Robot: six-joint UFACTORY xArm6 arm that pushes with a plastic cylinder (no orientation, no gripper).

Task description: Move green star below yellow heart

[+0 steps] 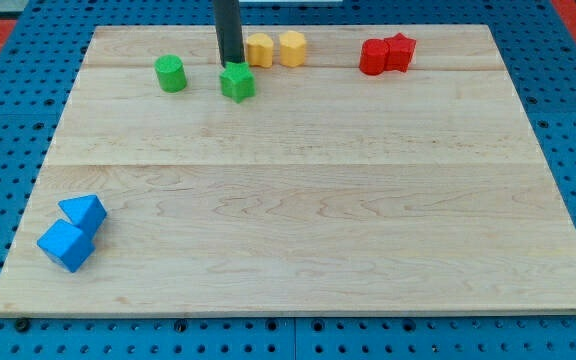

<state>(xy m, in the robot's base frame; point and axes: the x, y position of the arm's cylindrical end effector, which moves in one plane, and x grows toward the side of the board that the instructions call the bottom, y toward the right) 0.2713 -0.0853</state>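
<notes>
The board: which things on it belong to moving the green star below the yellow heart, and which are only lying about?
Belong to the job:
- green star, just below my tip
- yellow heart, to the right of the rod
- my tip

Only lying about:
- green cylinder
- second yellow block
- two red blocks
- two blue blocks

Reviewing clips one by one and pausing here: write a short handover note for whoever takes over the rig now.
My tip sits at the upper edge of the green star, apparently touching it. The star lies just left of and below the yellow heart, with the yellow hexagon-like block beside the heart. Done: star is near the heart. Left: nudge it toward the view's right until directly below the heart.
</notes>
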